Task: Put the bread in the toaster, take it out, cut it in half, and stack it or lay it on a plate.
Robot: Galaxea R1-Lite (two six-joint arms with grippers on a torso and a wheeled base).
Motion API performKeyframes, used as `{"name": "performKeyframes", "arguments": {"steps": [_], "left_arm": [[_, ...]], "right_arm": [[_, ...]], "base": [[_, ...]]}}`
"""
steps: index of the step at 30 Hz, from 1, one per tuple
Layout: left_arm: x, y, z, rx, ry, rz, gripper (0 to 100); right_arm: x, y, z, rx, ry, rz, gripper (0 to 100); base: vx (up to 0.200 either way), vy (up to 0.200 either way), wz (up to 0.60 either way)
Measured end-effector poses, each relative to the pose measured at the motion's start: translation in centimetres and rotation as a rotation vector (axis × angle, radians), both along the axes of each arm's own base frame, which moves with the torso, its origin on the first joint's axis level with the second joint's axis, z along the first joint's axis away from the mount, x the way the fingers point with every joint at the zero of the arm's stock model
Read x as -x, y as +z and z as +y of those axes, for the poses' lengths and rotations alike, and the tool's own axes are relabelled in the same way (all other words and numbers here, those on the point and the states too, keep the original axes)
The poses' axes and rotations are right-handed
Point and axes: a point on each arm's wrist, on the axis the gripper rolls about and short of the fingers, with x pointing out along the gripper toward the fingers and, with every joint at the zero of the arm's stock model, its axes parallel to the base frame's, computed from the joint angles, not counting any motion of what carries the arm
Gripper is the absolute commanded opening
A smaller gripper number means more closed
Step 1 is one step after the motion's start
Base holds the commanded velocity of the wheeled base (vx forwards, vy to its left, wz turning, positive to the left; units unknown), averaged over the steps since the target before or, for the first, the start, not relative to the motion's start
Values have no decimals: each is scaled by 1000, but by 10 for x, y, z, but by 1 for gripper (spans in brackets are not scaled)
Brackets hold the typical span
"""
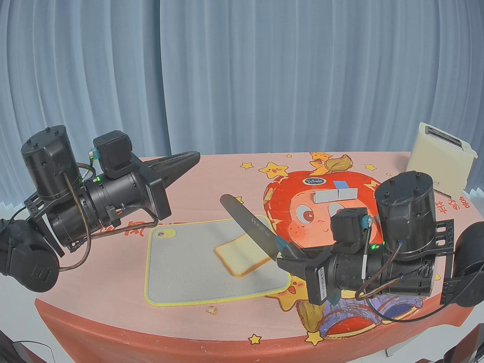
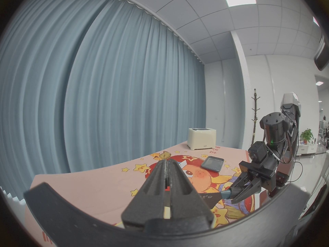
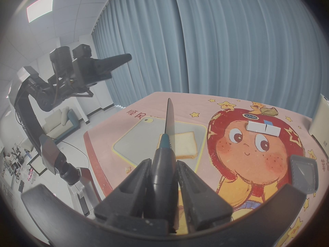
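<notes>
Gripping the knife [image 1: 250, 224] over the bread [image 1: 239, 261], our right end effector [image 1: 290, 256] looks ready; left end effector [image 1: 189, 158] is clenched, empty. We centre it, then press down.

Knife [image 1: 250, 224]: the handle sits in the right gripper [image 1: 291, 258] and the blade slants over the bread [image 1: 242, 258], which lies on the cutting board [image 1: 181, 273] under mid-blade, at the board's right-hand end. Left gripper [image 1: 191, 158] hangs behind and left of the blade tip, apart from it. Toaster [image 1: 442, 160] stands well behind and right of the handle, at the far corner of the table [image 1: 126, 318]; a crumb [image 1: 212, 309] lies before the board.
</notes>
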Motion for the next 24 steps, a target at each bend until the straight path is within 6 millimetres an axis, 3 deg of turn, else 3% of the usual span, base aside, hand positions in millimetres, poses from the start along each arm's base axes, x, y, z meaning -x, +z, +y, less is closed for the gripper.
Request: {"name": "performKeyframes", "arguments": {"steps": [8, 16, 24], "left_arm": [[-30, 6, -15, 11, -65, -53, 0], [-54, -12, -29, 5, -82, -92, 0], [-69, -39, -34, -20, -80, -40, 0]], "right_arm": [[3, 1, -3, 34, -1, 32, 0], [5, -1, -3, 40, 5, 39, 0], [1, -8, 9, 57, 9, 48, 0]], "base": [[0, 0, 0], [0, 0, 0], [0, 0, 0]]}}
